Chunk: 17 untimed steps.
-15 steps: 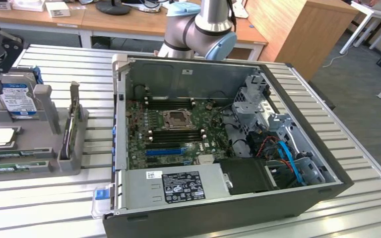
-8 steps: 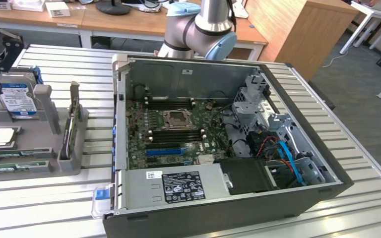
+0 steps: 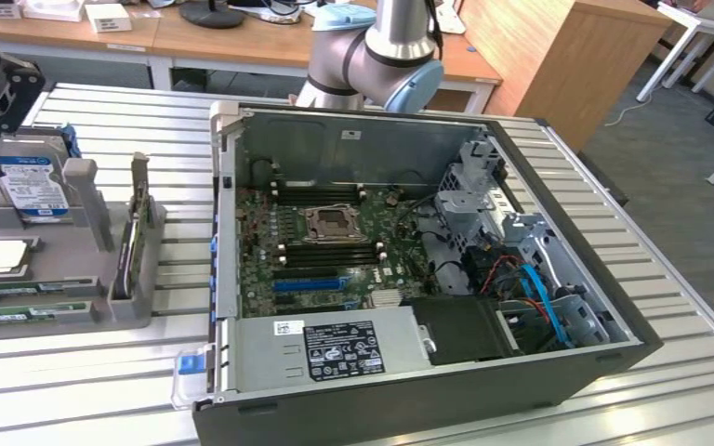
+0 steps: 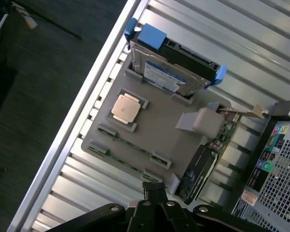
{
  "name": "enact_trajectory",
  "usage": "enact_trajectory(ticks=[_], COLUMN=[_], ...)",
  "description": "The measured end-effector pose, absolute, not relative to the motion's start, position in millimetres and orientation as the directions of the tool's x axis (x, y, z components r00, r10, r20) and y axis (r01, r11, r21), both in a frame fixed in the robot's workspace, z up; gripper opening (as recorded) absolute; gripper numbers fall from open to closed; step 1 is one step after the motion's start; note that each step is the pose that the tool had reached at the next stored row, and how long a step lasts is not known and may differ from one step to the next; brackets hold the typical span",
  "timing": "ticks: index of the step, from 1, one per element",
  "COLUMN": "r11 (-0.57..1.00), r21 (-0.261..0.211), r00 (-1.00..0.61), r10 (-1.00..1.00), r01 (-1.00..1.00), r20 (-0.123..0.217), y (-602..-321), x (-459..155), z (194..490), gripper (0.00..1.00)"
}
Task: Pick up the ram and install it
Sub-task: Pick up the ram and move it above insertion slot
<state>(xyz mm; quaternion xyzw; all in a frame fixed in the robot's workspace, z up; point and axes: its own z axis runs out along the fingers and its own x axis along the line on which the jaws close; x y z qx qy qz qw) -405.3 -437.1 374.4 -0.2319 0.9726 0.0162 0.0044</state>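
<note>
Pick step, not begun: my end effector (image 4: 154, 187) is closed and empty, hovering over the ram (image 4: 135, 146) in its tray (image 4: 166, 128). A grasp calls for open jaws squared across the stick.

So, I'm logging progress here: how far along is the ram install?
Done: nothing of the task yet. The computer case stands open, and no stick stands in the motherboard slots. In hand: nothing. The gripper, shut and empty, hovers over the gray holder, where the ram lies. Left: both pickup and install.
</note>
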Motion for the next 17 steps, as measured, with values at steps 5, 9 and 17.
enact_trajectory(ticks=[5,9,17], r11=[0.848,0.807,0.715], r21=[0.026,0.024,0.015], r00=[-0.848,-0.807,-0.715], r10=[-0.53,-0.591,-0.699], r01=[-0.53,-0.591,-0.699], r20=[-0.014,-0.013,-0.005], y=[-437.1,-437.1,-437.1], x=[-405.3,-405.3,-405.3], z=[374.3,374.2,373.9], gripper=[0.11,0.11,0.11])
